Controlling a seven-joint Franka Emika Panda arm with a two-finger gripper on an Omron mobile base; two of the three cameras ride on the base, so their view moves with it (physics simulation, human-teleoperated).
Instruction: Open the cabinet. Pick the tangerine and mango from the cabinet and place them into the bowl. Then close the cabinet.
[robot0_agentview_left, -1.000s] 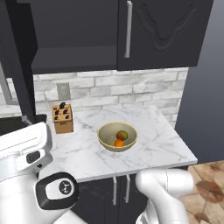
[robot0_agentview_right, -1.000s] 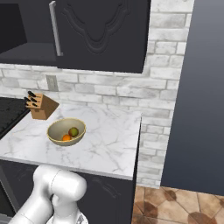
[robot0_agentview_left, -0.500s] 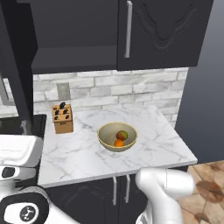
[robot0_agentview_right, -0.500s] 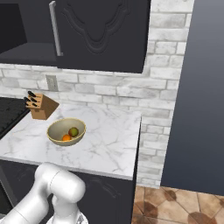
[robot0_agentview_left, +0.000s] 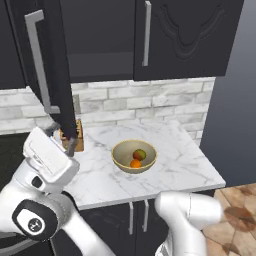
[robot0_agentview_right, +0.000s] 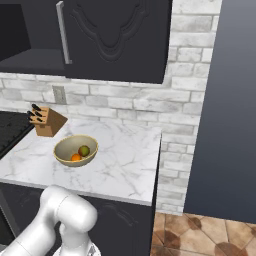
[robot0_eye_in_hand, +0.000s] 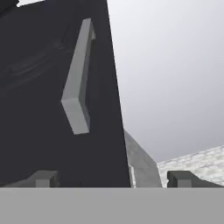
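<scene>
Cabinet (robot0_agentview_left: 190, 35): dark charcoal wall unit, two carved-panel doors. Left door (robot0_agentview_left: 55, 65) swung out, edge-on to the left base camera; its long silver bar handle (robot0_agentview_left: 39, 62) stands vertical just above the claw. Right door shut, own bar handle (robot0_agentview_left: 146, 32) well to the claw's right and higher. Interior dark, contents not discernible.

Claw (robot0_agentview_left: 61, 136): released, fingers spread wide, pointing up at the lower edge of the open door, one tip on each side of it in the hand view; nothing held.

Bowl (robot0_agentview_left: 120, 159): tan-gold, round, on the marble counter (robot0_agentview_left: 190, 165), right of the claw and lower.

Tangerine (robot0_agentview_left: 135, 163): in bowl, touching the mango.

Mango (robot0_agentview_left: 140, 154): in bowl, behind tangerine.

Knife block (robot0_agentview_right: 49, 122): wooden, on counter against the brick wall (robot0_agentview_right: 115, 102), just behind the claw.
</scene>
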